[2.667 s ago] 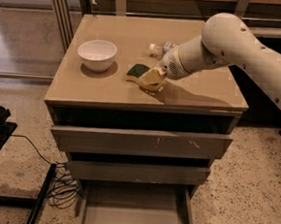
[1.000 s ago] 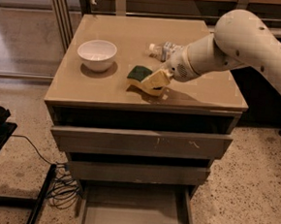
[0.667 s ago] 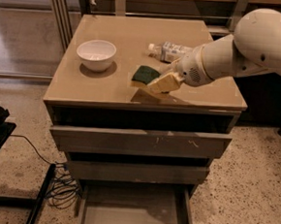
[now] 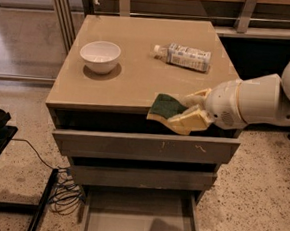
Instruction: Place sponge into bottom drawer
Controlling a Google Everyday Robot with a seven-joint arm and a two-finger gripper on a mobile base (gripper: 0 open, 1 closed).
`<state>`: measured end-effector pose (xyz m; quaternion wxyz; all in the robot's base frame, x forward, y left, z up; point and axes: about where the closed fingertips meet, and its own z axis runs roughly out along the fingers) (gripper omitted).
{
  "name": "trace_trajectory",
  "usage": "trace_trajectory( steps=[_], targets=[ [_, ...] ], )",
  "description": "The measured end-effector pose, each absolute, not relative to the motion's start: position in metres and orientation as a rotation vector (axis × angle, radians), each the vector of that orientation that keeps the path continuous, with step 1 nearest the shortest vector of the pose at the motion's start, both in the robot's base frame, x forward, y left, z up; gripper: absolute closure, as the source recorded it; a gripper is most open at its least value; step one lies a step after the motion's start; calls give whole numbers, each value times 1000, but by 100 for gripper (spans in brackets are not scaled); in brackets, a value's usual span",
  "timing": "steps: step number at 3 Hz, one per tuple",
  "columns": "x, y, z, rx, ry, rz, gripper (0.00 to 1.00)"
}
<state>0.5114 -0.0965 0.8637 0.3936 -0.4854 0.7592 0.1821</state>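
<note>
— Where is the sponge [image 4: 165, 106]?
— Pinched in the gripper [image 4: 184, 113], at the cabinet [image 4: 139, 62]'s near edge, right of centre — just above the top drawer [image 4: 132, 144]. The bottom drawer [image 4: 127, 217] stands open below.

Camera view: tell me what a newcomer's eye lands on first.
The gripper on the big white arm hangs at the front edge of the cabinet top, jaws shut on the green-topped sponge. Below, the bottom drawer stands pulled open; a white bowl and a bottle lie farther back on top.
</note>
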Motion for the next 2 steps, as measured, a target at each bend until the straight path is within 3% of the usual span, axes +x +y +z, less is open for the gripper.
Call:
trace_trajectory(
  steps=[2],
  targets=[
    [445, -91, 718, -1200, 2095, 610, 100]
  ],
)
